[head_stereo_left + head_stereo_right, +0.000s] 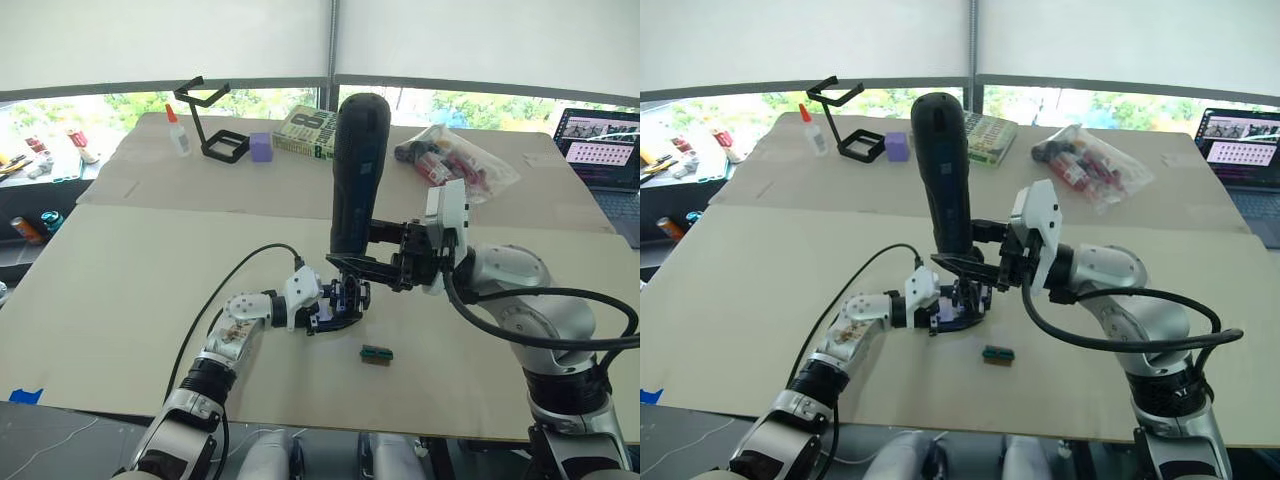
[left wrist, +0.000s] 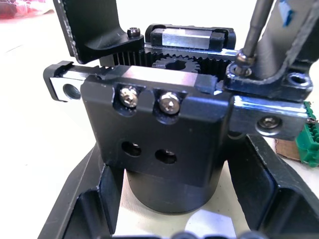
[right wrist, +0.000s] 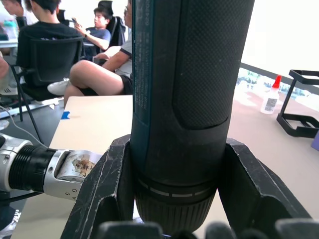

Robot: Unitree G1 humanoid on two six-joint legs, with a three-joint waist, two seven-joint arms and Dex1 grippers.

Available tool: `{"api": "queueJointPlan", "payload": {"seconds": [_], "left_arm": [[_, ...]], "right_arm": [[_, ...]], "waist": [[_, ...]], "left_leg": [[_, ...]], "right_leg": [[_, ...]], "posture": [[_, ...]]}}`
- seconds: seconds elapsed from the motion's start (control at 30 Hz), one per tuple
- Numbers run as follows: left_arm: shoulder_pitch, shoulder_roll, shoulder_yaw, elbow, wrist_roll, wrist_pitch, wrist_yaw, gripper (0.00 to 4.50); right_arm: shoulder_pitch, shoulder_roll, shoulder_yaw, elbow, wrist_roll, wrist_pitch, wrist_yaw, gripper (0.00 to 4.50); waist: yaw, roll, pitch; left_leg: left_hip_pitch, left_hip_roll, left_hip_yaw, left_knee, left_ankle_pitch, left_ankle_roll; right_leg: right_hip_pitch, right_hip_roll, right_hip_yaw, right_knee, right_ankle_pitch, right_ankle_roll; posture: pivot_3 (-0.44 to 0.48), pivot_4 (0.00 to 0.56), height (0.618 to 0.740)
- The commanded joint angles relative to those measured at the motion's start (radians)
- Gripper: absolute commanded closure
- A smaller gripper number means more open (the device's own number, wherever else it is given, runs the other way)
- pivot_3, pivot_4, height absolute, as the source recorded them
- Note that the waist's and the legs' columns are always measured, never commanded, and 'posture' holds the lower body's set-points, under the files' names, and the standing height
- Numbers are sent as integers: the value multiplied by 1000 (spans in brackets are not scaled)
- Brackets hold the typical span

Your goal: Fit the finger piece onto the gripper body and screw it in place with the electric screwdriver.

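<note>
My left gripper (image 1: 340, 305) is shut on the gripper body (image 2: 164, 134), a chunky black block with two screws and a gear, held just above the table. One black finger (image 2: 89, 25) projects from the body. The finger piece (image 2: 271, 74) sits on the body's rail at the other end. My right gripper (image 1: 365, 262) is shut on the electric screwdriver (image 1: 358, 170), which stands nearly upright over the body. Its thin metal bit (image 2: 256, 25) comes down onto a screw in the finger piece. My right fingers (image 3: 99, 194) clamp the tool's lower barrel (image 3: 184, 99).
A small green-and-brown block (image 1: 376, 353) lies just in front of the body. At the table's far side are a black wire stand (image 1: 212, 125), glue bottle (image 1: 178, 132), purple cube (image 1: 261, 147), box (image 1: 308, 132), plastic bag (image 1: 455, 155) and laptop (image 1: 603, 138). People (image 3: 94, 59) sit beyond the table.
</note>
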Motion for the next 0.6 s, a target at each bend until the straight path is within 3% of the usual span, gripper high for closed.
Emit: {"api": "queueJointPlan", "payload": {"seconds": [0.03,0.6], "left_arm": [[21,2,-9,-18,-7,8,-14,1994],[25,-1,-10,-2,-4,-7,-8,1994]], "right_arm": [[21,-17,51,40,-38,83,-26,2573],[16,-17,67,60,-51,62,-46,2573]], "waist": [[0,-1,0],[-1,-4,-5]], "left_leg": [[0,0,0,0,0,0],[2,0,0,0,-1,2]], "right_leg": [[0,0,0,0,0,0],[1,-3,-1,-1,-1,-1]], "posture": [[0,150,740],[0,150,740]]}}
